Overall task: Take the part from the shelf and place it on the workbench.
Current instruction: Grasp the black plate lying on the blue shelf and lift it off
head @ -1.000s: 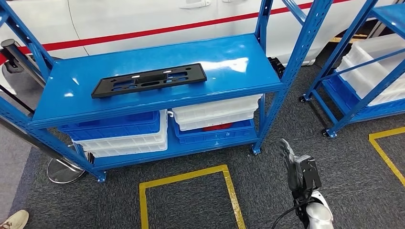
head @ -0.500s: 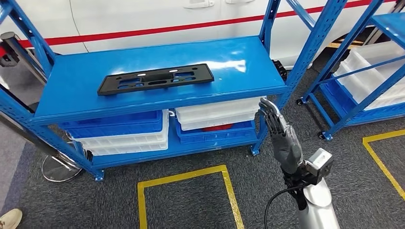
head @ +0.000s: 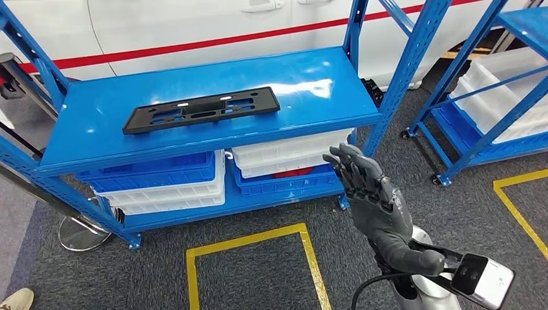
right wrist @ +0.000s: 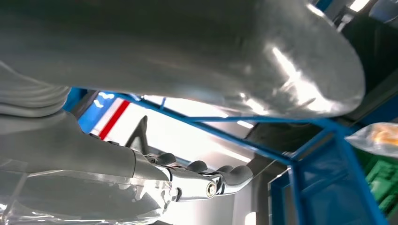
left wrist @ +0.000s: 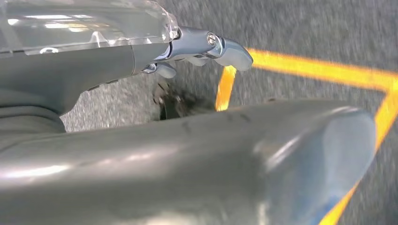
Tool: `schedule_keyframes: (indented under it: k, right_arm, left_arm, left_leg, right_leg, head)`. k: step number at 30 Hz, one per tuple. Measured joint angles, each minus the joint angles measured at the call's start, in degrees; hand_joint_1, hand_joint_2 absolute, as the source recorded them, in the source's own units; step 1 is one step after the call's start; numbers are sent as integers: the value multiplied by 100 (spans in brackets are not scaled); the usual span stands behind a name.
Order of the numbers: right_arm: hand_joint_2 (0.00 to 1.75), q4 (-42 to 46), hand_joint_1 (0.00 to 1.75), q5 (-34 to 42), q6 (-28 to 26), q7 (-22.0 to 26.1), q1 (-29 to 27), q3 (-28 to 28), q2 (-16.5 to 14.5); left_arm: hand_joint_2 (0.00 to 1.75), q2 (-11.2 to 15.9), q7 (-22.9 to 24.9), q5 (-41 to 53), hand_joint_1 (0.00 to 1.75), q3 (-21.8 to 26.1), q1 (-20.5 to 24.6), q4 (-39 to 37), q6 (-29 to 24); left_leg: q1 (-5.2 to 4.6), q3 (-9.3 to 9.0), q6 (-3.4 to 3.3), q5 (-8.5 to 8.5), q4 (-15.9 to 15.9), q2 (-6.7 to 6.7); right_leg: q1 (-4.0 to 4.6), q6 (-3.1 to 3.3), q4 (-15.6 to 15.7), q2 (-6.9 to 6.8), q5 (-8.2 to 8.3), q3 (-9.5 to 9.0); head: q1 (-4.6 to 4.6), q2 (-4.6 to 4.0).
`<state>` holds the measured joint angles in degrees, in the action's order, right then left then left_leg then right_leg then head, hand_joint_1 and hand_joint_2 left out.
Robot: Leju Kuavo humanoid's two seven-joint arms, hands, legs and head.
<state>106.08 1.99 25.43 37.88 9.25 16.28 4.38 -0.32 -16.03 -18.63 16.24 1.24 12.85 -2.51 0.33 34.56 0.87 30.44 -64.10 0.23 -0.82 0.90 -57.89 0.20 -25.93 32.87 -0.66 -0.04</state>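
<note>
Black and flat, the part [head: 201, 109] lies on the top board of the blue shelf [head: 97, 132], its long axis running along the board's length, the end nearer the right post slightly farther back than the other. It sits left of the board's middle, near the front edge but not over it, with bare blue board to its right up to the right-hand posts. Under that board, white and blue bins [head: 174, 181] are stacked on the lower level. Grey carpet floor [head: 258, 271] with yellow tape lines [head: 249, 240] spreads before the shelf; a white vehicle panel with a red stripe [head: 194, 45] stands behind it, and a second blue rack [head: 497, 90] holding white bins stands well apart to the right.

Right hand [head: 371, 194] is raised in front of the shelf's lower right corner, below the top board's front edge, fingers apart and holding nothing, well apart from the part. Left hand [left wrist: 197, 51] hangs over the carpet by a yellow line; its fingers are open.
</note>
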Motion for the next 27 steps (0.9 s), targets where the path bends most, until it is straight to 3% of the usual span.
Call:
schedule_keyframes:
  k: [2,3,4,6,8,10,14,16,18,19,20,21,23,25,27]
  right_arm:
    - [0,33,0,3,12,-1,-2,73,1]
    - [0,41,0,3,16,-3,-5,104,2]
    - [0,46,0,4,15,-7,-6,131,2]
    - [0,62,0,1,-2,-26,-4,175,3]
    - [0,78,0,-10,-42,-54,11,209,3]
    - [0,80,0,-21,-74,-69,34,232,2]
    - [0,78,0,-44,-90,-110,78,276,1]
    - [0,73,0,-73,-112,-154,106,305,2]
    - [0,56,0,-167,-166,-193,120,345,8]
    - [0,42,0,-228,-198,-214,121,365,14]
    - [0,31,0,-280,-228,-233,122,382,21]
    - [0,22,0,-315,-250,-248,126,396,30]
    - [0,15,0,-343,-271,-251,146,419,41]
    - [0,7,0,-377,-287,-251,164,445,45]
    - [0,-6,0,-466,-341,-252,165,479,52]
  left_arm:
    - [0,-1,-1,2,0,20,-1,-7,4]
    - [0,-1,-2,2,0,29,-4,-11,4]
    - [0,-1,-2,1,0,35,-6,-16,4]
    - [0,-1,-4,2,0,40,-6,-20,3]
    - [0,-1,-8,6,0,42,2,-27,4]
    - [0,-2,-14,11,0,43,10,-32,8]
    - [0,-6,-20,34,0,44,8,-32,13]
    - [0,-9,-22,59,0,47,10,-33,15]
    - [0,-10,-26,90,0,53,12,-34,21]
    - [0,-10,-27,104,0,55,11,-34,25]
    - [0,-13,-28,114,0,58,10,-34,29]
    - [0,-16,-28,122,0,60,9,-34,33]
    - [0,-30,-28,124,0,62,6,-37,42]
    - [0,-46,-29,128,0,65,26,-45,50]
    - [0,-54,-28,145,0,66,51,-53,64]
  left_leg:
    - [21,369,37,315,-755,-1]
    - [33,487,54,347,-974,0]
    - [47,499,67,253,-962,0]
    - [80,237,85,-165,-343,1]
    - [82,-59,64,-402,310,-7]
    - [59,-141,1,-387,507,-18]
    - [63,-199,-160,-382,558,-27]
    - [58,-243,-220,-373,574,-24]
    - [39,-254,-256,-353,573,-21]
    - [25,-266,-267,-339,572,-23]
    - [12,-288,-274,-321,571,-27]
    - [0,-321,-274,-299,571,-32]
    - [-18,-390,-254,-243,575,-56]
    - [-21,-412,-207,-203,583,-89]
    - [-23,-426,-139,-209,557,-115]
  right_leg:
    - [2,18,-4,-1,-7,0]
    - [2,18,-8,2,-13,-2]
    - [-2,12,-14,7,-23,-9]
    - [-14,-23,-37,18,-59,-33]
    - [-1,-86,-76,25,-103,-40]
    - [14,-146,-86,27,-117,-37]
    - [-8,-253,-243,17,-144,-18]
    - [-15,-277,-716,9,-391,212]
    - [-9,-292,-1400,9,-689,606]
    - [-7,-291,-1618,9,-742,757]
    - [-3,-277,-1635,9,-679,811]
    - [6,-246,-1453,9,-510,766]
    - [46,-153,-729,42,-63,484]
    - [96,-72,-225,108,75,298]
    - [124,-15,-120,113,29,255]
  head:
    - [-4,0]
    - [-4,0]
    - [-4,0]
    - [-4,0]
    - [-2,0]
    - [2,0]
    - [3,0]
    - [5,0]
    - [5,0]
    - [4,0]
    - [4,0]
    - [4,0]
    - [2,0]
    - [-11,0]
    - [-21,0]
